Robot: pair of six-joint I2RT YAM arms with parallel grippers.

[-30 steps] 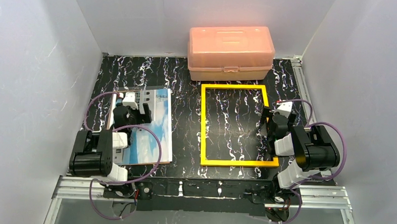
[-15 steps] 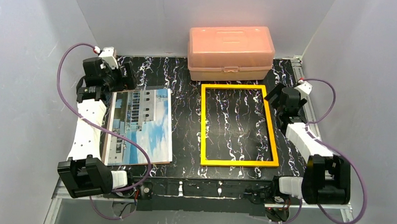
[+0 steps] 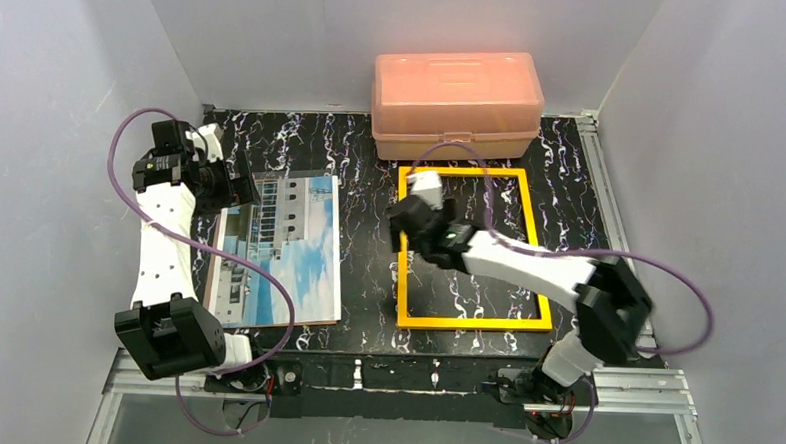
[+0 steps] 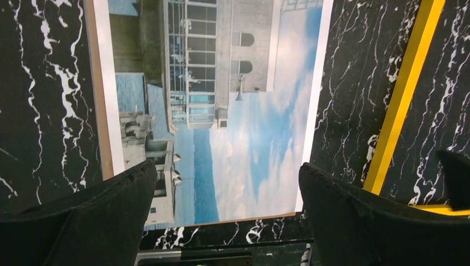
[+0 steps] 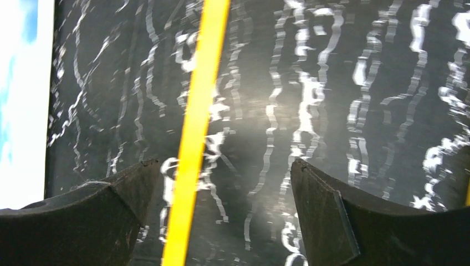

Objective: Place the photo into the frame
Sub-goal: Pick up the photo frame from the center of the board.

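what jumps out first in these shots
The bright yellow frame lies empty on the black marbled table, right of centre, with the right arm stretched across it, jaws open over its left side. Left of it lies the sky-and-building photo; a salmon-pink box sits behind.

In the top view, the right claw (image 3: 402, 234) and its arm lie across the frame (image 3: 465, 322), hiding a stretch of its left bar. The left claw (image 3: 234, 187) covers the far-left corner of the photo (image 3: 293, 248). The left wrist view cuts the photo off at the top and shows only a strip of the frame. The right wrist view is blurred, showing just one yellow bar and a pale sliver of the photo at its left edge.
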